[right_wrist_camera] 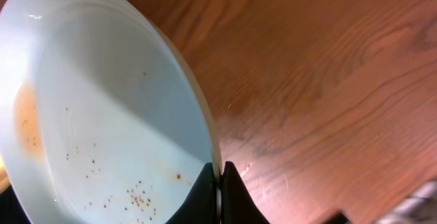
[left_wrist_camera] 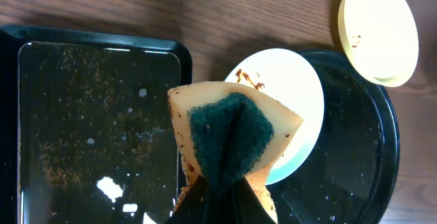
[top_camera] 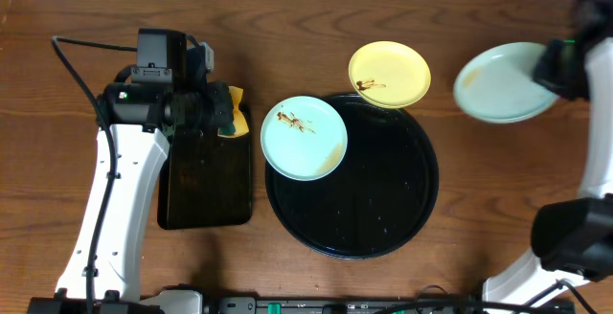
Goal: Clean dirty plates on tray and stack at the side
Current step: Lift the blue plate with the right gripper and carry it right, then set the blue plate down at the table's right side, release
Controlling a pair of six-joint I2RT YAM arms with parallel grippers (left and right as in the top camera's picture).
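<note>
Black round tray [top_camera: 383, 220]: glossy, raised rim, mid bench [top_camera: 479, 190]; its centre is bare, with open wood to its right.
Pale mint plate [top_camera: 304, 137]: round, shallow, brown smears; overhangs the tray's left rim.
Pale yellow plate [top_camera: 389, 75]: smeared; lies across the tray's far rim, near the mint one but apart.
Other mint plate [right_wrist_camera: 102, 108]: tilted, crumb-specked, orange stain; far right, well off the tray.
Right tool [right_wrist_camera: 220, 179]: clenched on that plate's rim.
Left tool [left_wrist_camera: 217, 190]: clenched on a sponge [left_wrist_camera: 232, 138], yellow foam with a green scouring face.
Rectangular tray [top_camera: 206, 190]: black, speckled, left of the round tray, under the sponge.
</note>
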